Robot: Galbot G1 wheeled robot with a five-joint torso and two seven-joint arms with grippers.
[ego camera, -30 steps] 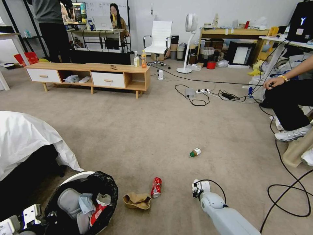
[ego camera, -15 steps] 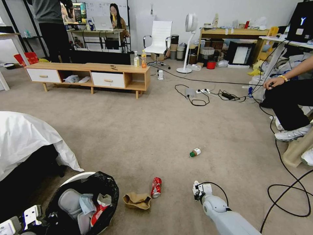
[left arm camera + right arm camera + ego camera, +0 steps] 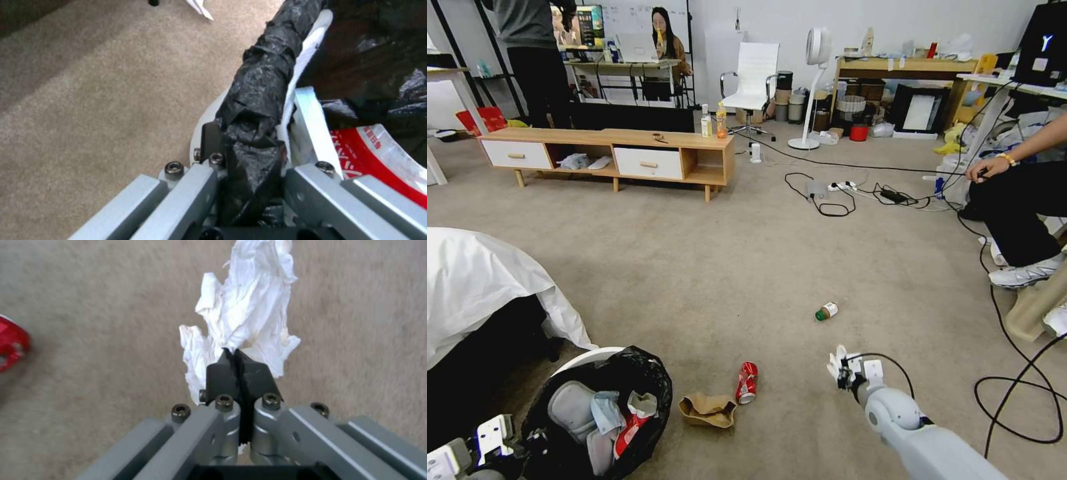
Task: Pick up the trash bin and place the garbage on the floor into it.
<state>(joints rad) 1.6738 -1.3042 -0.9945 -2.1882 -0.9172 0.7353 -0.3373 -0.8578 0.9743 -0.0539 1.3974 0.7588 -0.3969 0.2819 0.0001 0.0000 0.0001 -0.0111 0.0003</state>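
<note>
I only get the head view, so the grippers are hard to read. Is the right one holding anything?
Observer: Yes. The right gripper is shut on a white tissue, pinched at one end and hanging over the floor.
Operator: And the left one, low by the bin?
Observer: The left gripper is clamped on the trash bin rim, one finger outside the black bag, one inside.
Operator: Anything visible inside the bin near that grip?
Observer: A red wrapper lies just inside, beside the inner finger.
</note>
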